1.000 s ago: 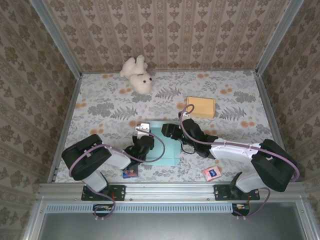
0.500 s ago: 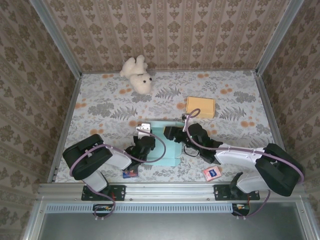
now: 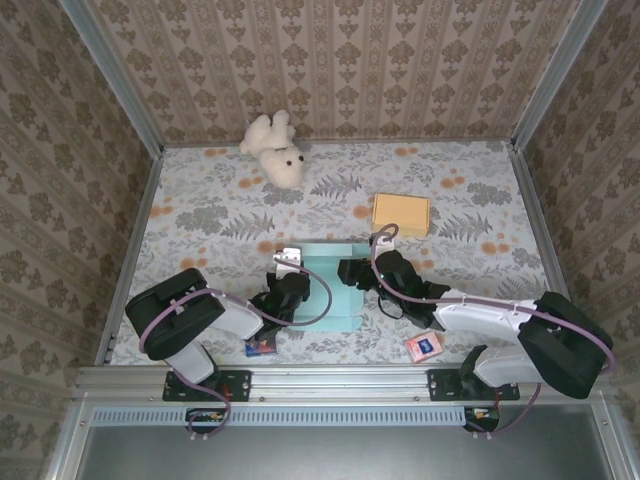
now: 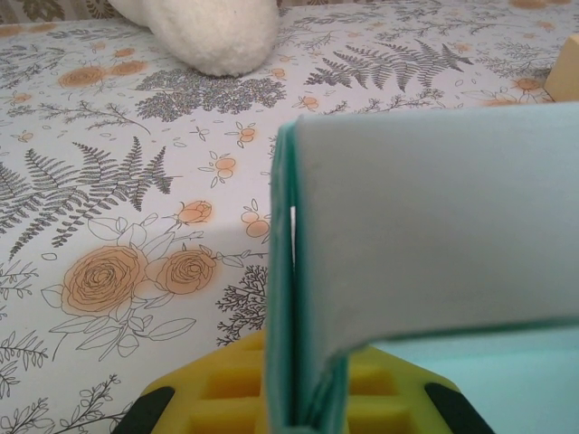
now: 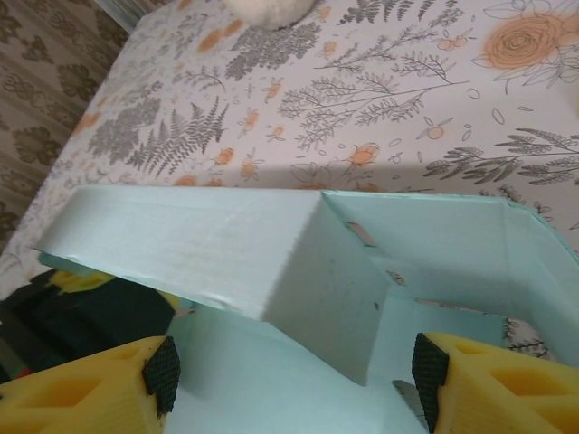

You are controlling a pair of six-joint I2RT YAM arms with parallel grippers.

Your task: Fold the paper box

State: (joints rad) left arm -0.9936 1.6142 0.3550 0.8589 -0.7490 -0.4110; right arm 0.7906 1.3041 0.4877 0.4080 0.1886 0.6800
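The box (image 3: 330, 290), of pale teal paper, lay half-formed on the table (image 3: 200, 215) near its front edge, squarely between the two arms. From above, its long axis seemed to run away from the arm bases toward the back wall, though the arms hid much of its outline.

The left gripper (image 3: 285, 287) sat at the box's left side, jaws pressed together on the raised left wall. In the left wrist view the doubled paper edge stood upright and ran straight down into the gap between the yellow fingers (image 4: 226, 398). That side looked pinned.

The right gripper (image 3: 352, 272) came in from the box's right, jaws well apart and gripping nothing. In the right wrist view its black pads (image 5: 163, 372) stood either side of the box floor. A leaning wall panel and an inner corner sat just ahead and somewhat left of centre.

The coming move probably turns on that panel. It lay in front of the open jaws, toward the left arm, with its length running across the line of approach rather than along it. The right arm was the free one and the nearer to it (the left seemed busy as an anchor). It would likely need to advance and press or pinch the panel upright.

A toy (image 3: 275, 148) lay well apart, at the back.
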